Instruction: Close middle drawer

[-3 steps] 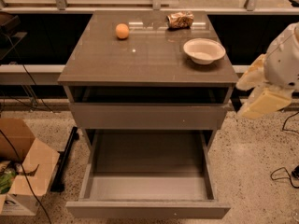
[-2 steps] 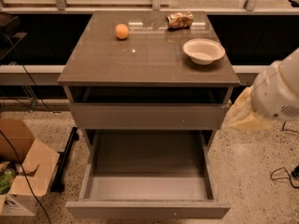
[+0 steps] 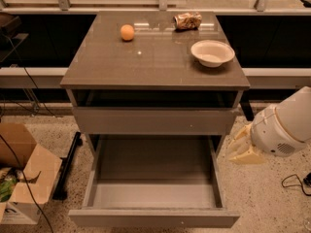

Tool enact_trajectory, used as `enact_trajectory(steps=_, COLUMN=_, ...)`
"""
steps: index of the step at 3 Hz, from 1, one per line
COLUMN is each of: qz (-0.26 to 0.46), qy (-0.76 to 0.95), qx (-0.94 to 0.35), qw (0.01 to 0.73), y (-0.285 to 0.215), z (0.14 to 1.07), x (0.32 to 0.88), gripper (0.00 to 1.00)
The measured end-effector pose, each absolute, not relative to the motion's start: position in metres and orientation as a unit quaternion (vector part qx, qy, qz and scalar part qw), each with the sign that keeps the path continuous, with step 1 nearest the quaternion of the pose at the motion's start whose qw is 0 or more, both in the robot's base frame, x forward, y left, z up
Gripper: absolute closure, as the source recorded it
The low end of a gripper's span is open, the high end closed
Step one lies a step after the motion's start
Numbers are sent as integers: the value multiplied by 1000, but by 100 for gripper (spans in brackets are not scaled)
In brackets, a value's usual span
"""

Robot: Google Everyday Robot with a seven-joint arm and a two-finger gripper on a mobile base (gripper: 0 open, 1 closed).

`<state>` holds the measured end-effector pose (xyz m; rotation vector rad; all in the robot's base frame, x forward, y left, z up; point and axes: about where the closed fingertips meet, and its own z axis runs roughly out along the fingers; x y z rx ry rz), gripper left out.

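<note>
The middle drawer (image 3: 154, 178) is pulled far out of the grey cabinet. Its long tray has a lighter grey floor and holds nothing, and its plain front panel (image 3: 154, 218) is near the bottom edge of the view. Above it, another grey drawer front (image 3: 154, 121) sits slightly out under the cabinet top. My gripper (image 3: 241, 147), cream-coloured on a white rounded arm (image 3: 286, 127), hangs to the right of the cabinet. It is just outside the open drawer's right side wall and apart from it.
On the cabinet top (image 3: 146, 62) are an orange (image 3: 127, 32), a crumpled snack bag (image 3: 187, 20) and a white bowl (image 3: 212, 52). An open cardboard box (image 3: 22, 174) stands on the floor at left. Cables lie on the floor at left and at right (image 3: 294, 181).
My gripper and arm have moved down and to the left, closer to the right side of the open drawer. The drawer and the things on top have not moved.
</note>
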<state>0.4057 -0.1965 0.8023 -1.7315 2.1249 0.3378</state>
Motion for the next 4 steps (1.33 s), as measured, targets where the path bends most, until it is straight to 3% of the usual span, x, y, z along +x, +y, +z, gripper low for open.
enact_trajectory(steps=2, qz=127, qy=760, qx=-617, qw=160, y=-187, z=768, x=403, gripper=100)
enact_trajectory(steps=4, qz=177, qy=773, qx=-604, qw=82, y=-161, z=654, x=367, gripper=100)
